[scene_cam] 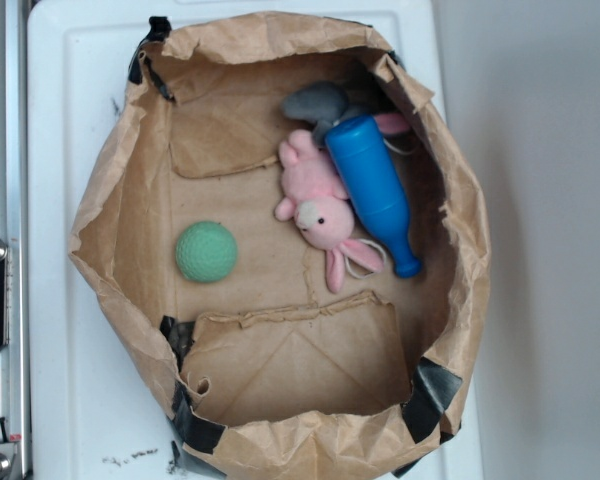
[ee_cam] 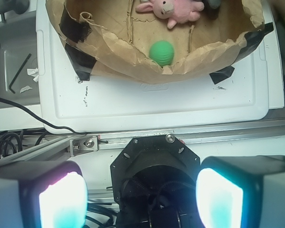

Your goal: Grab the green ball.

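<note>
The grab has not begun; this looks like the approach stage, with the arm well outside the work area. In the wrist view the gripper [ee_cam: 141, 197] hangs over the metal rail [ee_cam: 190, 135] beside the white counter [ee_cam: 147, 102], its two glowing pads [ee_cam: 62, 202] spread wide with nothing between them, so the hand is open and empty.

The ball [scene_cam: 206, 251] sits alone on the floor of the paper bag [scene_cam: 110, 215], whose rolled-down walls make a shallow bowl covering most of the counter. In the exterior view the ball lies toward the counter's left edge, about midway between its top and bottom edges, near the bag's left wall but apparently not touching it. In the wrist view the ball [ee_cam: 161, 52] shows just behind the bag's nearest wall, which hides its lower edge.

The bunny [scene_cam: 318, 205], the blue pin [scene_cam: 376, 190] lying against it and a grey toy [scene_cam: 318, 101] are bunched toward the counter's top right corner, well apart from the ball, so nothing crowds the pick.

The next move, as I judge it, calls for carrying the open gripper from the rail over the bag's near wall without snagging the paper, centring it above the ball, then coming straight down with the pads on either side. The ball is round and could roll if nudged off-centre; the creased floor may help hold it.
</note>
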